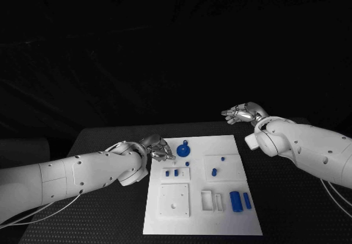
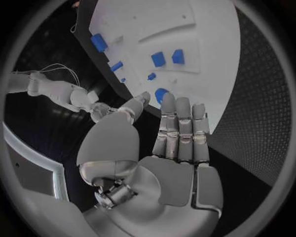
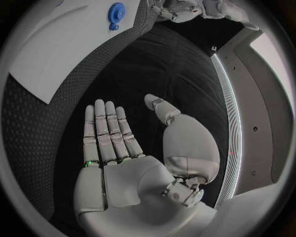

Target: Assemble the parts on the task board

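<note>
The white task board (image 1: 220, 223) lies mid-table. A round blue gear-like part (image 1: 183, 150) sits near its far left corner. Small blue parts (image 1: 214, 172) dot the middle, and a blue cylinder (image 1: 235, 201) and a blue bar (image 1: 247, 200) lie at the near right. My left hand (image 1: 155, 147) hovers at the board's left edge beside the round part, fingers partly closed and close together, holding nothing (image 2: 166, 143). The round part (image 2: 161, 95) shows just past its fingertips. My right hand (image 1: 244, 113) is raised beyond the board's far right corner, palm flat and empty (image 3: 135, 143).
One white square block (image 1: 174, 199) and small white slotted holders (image 1: 212, 200) stand on the board's near half. Black table surface (image 1: 110, 213) surrounds the board. The right wrist view shows the board (image 3: 61, 49) and the round blue part (image 3: 116, 11) far from the right hand.
</note>
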`<action>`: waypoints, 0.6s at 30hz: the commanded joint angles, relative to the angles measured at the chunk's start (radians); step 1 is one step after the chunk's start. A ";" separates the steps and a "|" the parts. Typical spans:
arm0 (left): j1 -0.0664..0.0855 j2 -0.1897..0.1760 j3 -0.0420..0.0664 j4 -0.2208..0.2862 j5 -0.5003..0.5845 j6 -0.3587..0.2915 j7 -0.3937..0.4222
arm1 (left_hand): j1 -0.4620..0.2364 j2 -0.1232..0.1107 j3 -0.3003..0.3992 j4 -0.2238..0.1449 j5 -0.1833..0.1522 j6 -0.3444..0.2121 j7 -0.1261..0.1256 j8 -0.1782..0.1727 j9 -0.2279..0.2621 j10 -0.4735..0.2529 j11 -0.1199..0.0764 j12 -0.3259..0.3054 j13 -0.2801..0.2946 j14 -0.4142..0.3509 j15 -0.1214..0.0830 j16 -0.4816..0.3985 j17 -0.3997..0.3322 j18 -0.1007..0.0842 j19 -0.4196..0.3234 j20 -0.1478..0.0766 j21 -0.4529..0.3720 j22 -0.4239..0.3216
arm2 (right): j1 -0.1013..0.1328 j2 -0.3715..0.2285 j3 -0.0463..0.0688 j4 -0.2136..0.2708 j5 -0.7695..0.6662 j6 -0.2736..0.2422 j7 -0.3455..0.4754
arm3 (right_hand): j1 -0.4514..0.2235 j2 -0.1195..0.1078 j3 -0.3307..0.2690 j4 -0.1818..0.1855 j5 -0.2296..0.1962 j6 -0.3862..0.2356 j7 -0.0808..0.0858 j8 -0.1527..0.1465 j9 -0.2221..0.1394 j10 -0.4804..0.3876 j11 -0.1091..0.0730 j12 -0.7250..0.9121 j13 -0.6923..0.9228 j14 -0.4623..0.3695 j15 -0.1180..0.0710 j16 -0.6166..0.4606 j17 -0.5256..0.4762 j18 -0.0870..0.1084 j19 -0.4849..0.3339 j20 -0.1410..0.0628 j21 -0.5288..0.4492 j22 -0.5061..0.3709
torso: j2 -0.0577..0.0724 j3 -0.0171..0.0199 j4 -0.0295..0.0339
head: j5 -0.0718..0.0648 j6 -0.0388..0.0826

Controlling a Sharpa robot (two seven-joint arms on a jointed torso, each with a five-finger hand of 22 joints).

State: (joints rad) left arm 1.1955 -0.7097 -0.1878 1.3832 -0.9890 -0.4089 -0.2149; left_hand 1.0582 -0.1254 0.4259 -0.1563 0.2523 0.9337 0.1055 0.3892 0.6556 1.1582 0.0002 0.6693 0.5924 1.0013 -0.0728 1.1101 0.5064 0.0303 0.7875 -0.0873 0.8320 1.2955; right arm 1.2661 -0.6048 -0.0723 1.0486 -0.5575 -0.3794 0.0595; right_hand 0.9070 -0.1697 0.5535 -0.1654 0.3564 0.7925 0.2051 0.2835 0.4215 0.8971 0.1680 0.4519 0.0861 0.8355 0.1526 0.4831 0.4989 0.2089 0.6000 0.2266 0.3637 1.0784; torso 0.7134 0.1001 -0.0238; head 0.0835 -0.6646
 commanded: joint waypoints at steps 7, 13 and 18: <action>0.002 0.060 -0.001 -0.023 -0.257 -0.030 0.206 | 0.140 -0.058 0.144 -0.131 -0.132 -0.023 0.022 -0.043 -0.060 -0.068 0.074 -0.253 -0.185 -0.022 0.051 -0.054 -0.036 -0.011 -0.025 -0.033 -0.052 0.004 | -0.001 0.004 0.001 -0.005 0.000 0.020 0.006 | -0.006 0.000 0.000 0.002 0.005 -0.007 0.009 -0.005 -0.001 -0.004 0.000 0.007 -0.001 -0.007 0.003 -0.004 -0.001 0.015 -0.008 0.002 -0.007 0.002 | 0.001 -0.0007 0.0004 | 0.000 0.003; 0.002 0.097 -0.001 -0.050 -0.392 0.003 0.194 | 0.209 -0.076 0.177 -0.133 -0.038 -0.023 0.025 -0.063 -0.076 -0.042 0.086 -0.358 -0.245 -0.015 0.056 -0.049 -0.035 -0.006 -0.016 -0.028 -0.061 0.018 | -0.002 0.007 0.001 -0.006 0.000 0.021 0.006 | -0.006 0.001 0.000 0.002 0.005 -0.007 0.009 -0.004 -0.001 -0.004 0.000 0.007 -0.002 -0.007 0.003 -0.004 -0.001 0.015 -0.008 0.002 -0.007 0.002 | 0.001 -0.0011 -0.0009 | 0.001 0.004; 0.001 0.126 -0.002 -0.073 -0.457 0.043 0.168 | 0.204 -0.085 0.179 -0.129 -0.058 -0.019 0.024 -0.067 -0.079 -0.049 0.094 -0.400 -0.263 -0.007 0.061 -0.037 -0.030 -0.003 -0.007 -0.025 -0.059 0.027 | -0.002 0.008 0.001 -0.006 0.000 0.021 0.006 | -0.006 0.001 0.000 0.002 0.005 -0.007 0.009 -0.004 -0.002 -0.004 0.000 0.007 -0.002 -0.007 0.003 -0.004 -0.001 0.015 -0.008 0.002 -0.007 0.002 | 0.001 -0.0006 -0.0005 | 0.000 0.003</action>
State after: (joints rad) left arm 1.1961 -0.5899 -0.1896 1.3150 -1.3388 -0.4096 -0.0487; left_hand 1.2669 -0.2042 0.6060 -0.2880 0.1979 0.9110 0.1300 0.3251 0.5768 1.1112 0.0878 0.2728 0.3306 0.9894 -0.0102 1.0695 0.4751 0.0148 0.7756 -0.0853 0.7742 1.3081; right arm 1.2647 -0.5982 -0.0723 1.0421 -0.5572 -0.3735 0.0594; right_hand 0.9071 -0.1697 0.5536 -0.1654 0.3564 0.7926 0.2051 0.2835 0.4217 0.8971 0.1679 0.4519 0.0852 0.8354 0.1525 0.4831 0.4989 0.2088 0.6000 0.2266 0.3637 1.0792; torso 0.7142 0.0990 -0.0243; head 0.0839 -0.6609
